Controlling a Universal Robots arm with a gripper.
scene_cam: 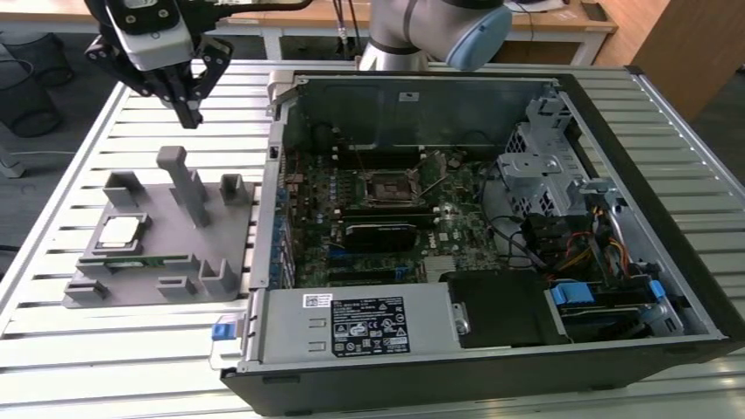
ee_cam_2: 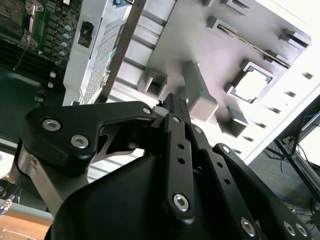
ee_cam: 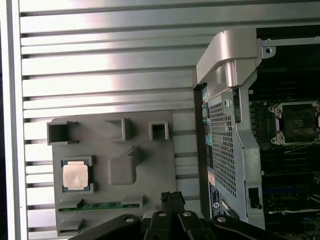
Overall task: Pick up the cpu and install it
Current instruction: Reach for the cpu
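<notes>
1. Exterior view: slatted counter [scene_cam: 70, 349] bears tray [scene_cam: 87, 292] and open case [scene_cam: 466, 109].
2. Cpu [scene_cam: 120, 231] lies in the tray, toward the counter's edge at the exterior view's left.
3. Pincer [scene_cam: 187, 112], pressed together and empty, hangs over the tray's edge.

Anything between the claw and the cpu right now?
Nothing covers the cpu; it lies bare in the grey holder. The claw hangs higher up, off to one side; the holder's tall post stands between them sideways, so the way from above looks clear.

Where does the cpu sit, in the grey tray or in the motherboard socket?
In the tray. The cpu lies flat in a recess of the grey tray; the socket shows no silvery plate.
</notes>
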